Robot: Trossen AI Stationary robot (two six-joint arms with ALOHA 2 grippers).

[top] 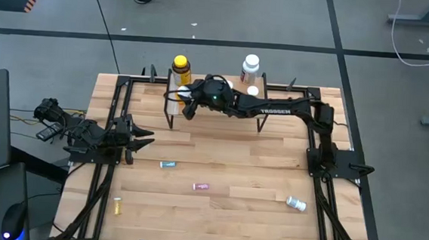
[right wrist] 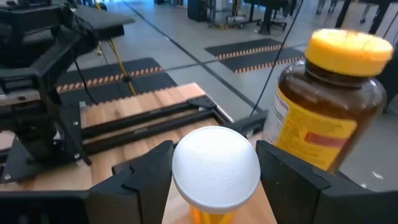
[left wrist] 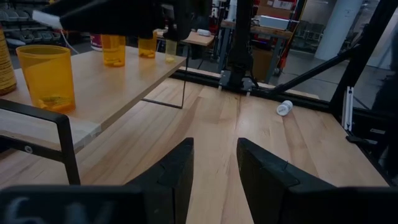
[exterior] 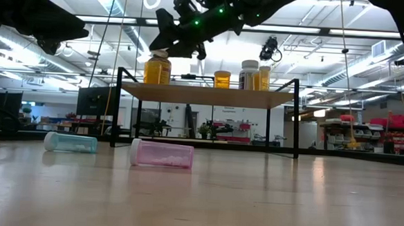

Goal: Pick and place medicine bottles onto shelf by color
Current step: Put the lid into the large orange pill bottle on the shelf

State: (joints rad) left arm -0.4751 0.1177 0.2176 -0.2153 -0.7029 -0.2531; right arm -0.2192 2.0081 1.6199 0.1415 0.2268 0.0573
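The shelf (exterior: 203,94) stands at the table's far side. On it are the big yellow-capped bottle (top: 180,68), the big white bottle (top: 250,66) and orange vials (exterior: 222,78). My right gripper (top: 188,101) reaches over the shelf's left end beside the yellow-capped bottle (right wrist: 333,93), shut on an orange white-capped vial (right wrist: 216,165). My left gripper (top: 147,136) waits open above the table's left side (left wrist: 214,162). A teal vial (top: 168,164), a pink vial (top: 201,186), a tiny yellow vial (top: 117,204) and a white-capped bottle (top: 296,204) lie on their sides on the table. My right gripper holds the orange vial by its white cap (right wrist: 186,168), pinched between the two fingers, one on each side of the cap. The vial stands upright between them with its orange body (right wrist: 208,216) below. Its lower end is hidden, so whether it rests on the shelf cannot be told.
The shelf's thin black legs (exterior: 297,118) stand on the tabletop. An orange vial (left wrist: 46,78) stands near the shelf's left end. Black frame rails (top: 116,113) run along the table's edges. Bare wood lies between the fallen vials and the shelf.
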